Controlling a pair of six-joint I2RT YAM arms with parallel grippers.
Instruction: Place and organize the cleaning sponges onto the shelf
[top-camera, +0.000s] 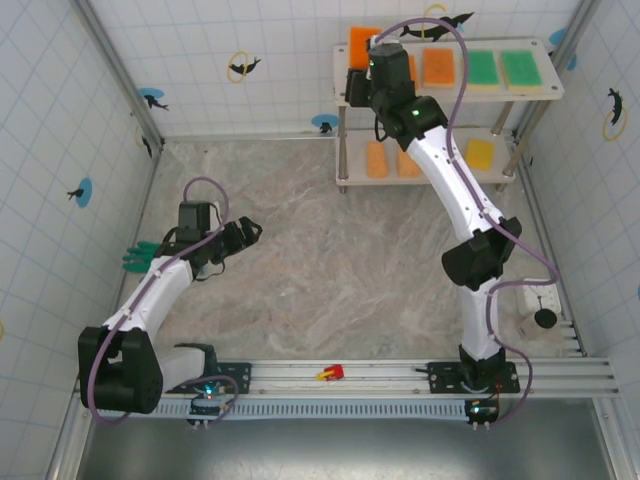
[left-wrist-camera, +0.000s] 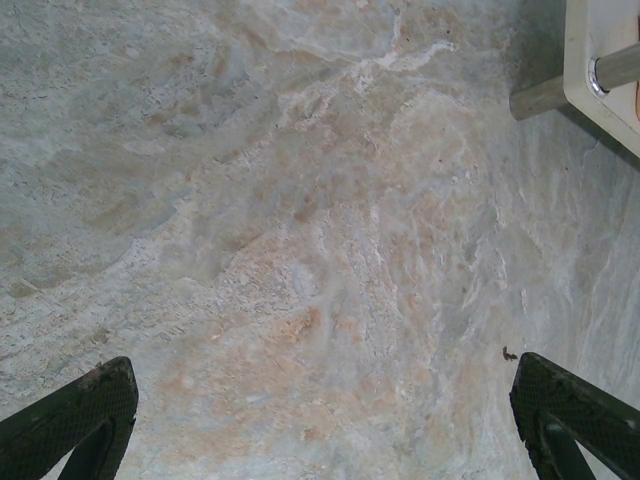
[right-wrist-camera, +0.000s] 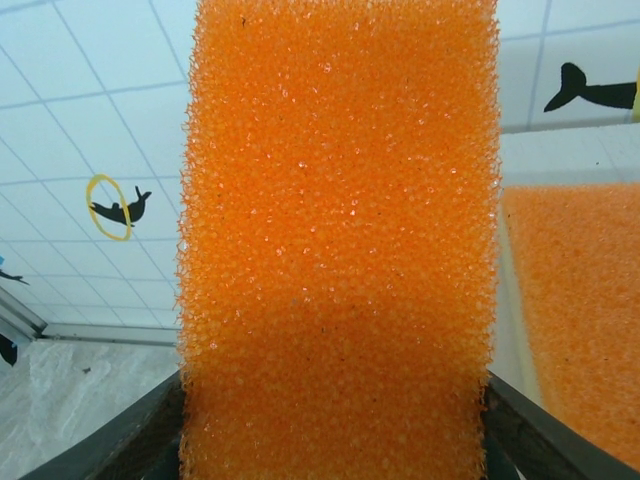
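Note:
My right gripper reaches over the left end of the shelf's top board and is letting go of an orange sponge. In the right wrist view this sponge spans the gap between both fingers, beside a pale orange sponge. The top board also carries two orange sponges and two green ones. Two orange sponges and a yellow one lie on the lower board. My left gripper is open over bare table, and a corner of the shelf shows at the top right of its wrist view.
A green glove lies by the left wall. A tiny red object sits on the near rail. A white block with a black knob stands at the right wall. Tiled walls close in on three sides of the marbled table.

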